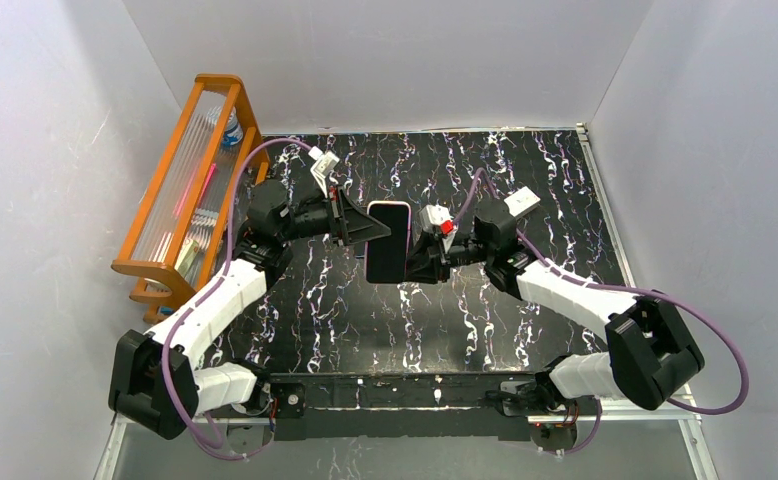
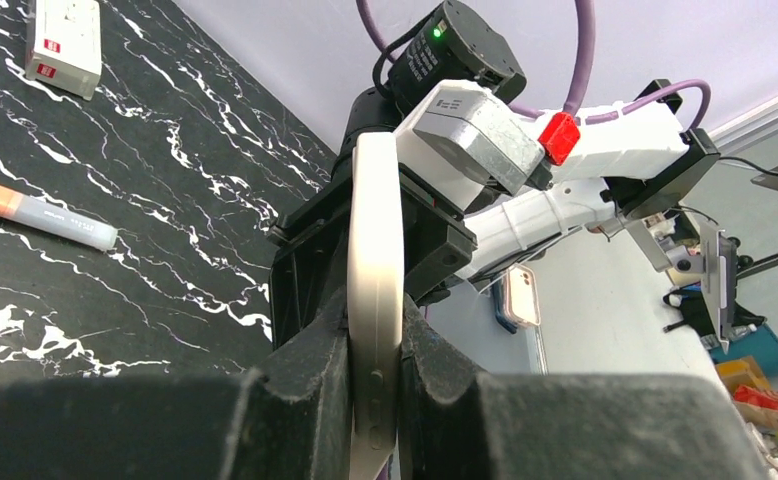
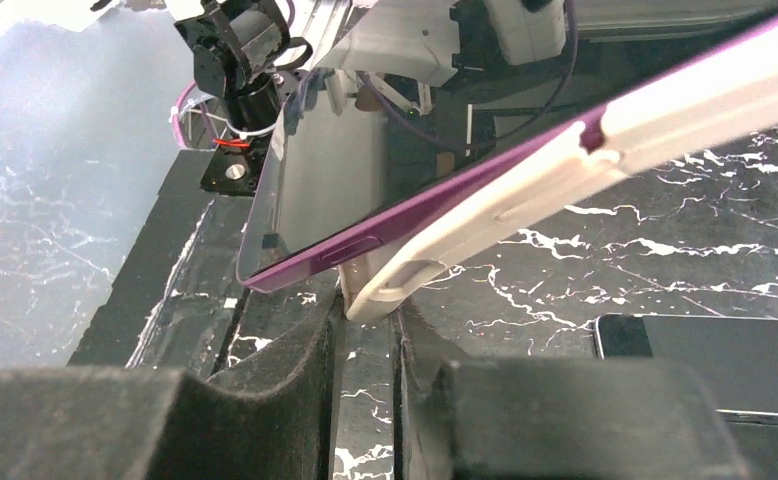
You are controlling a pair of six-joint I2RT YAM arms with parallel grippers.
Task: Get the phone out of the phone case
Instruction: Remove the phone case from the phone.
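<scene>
While case (image 2: 375, 300) sits clamped, phone (image 3: 360, 245) (purple) protruding

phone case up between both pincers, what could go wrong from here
1. The purple phone is already out of the cream case at one corner. Only the left pincer seems to pinch the phone along with the case, so it may drop to the table.
2. The right pincer's hold is just a corner lip and may slip.
</scene>
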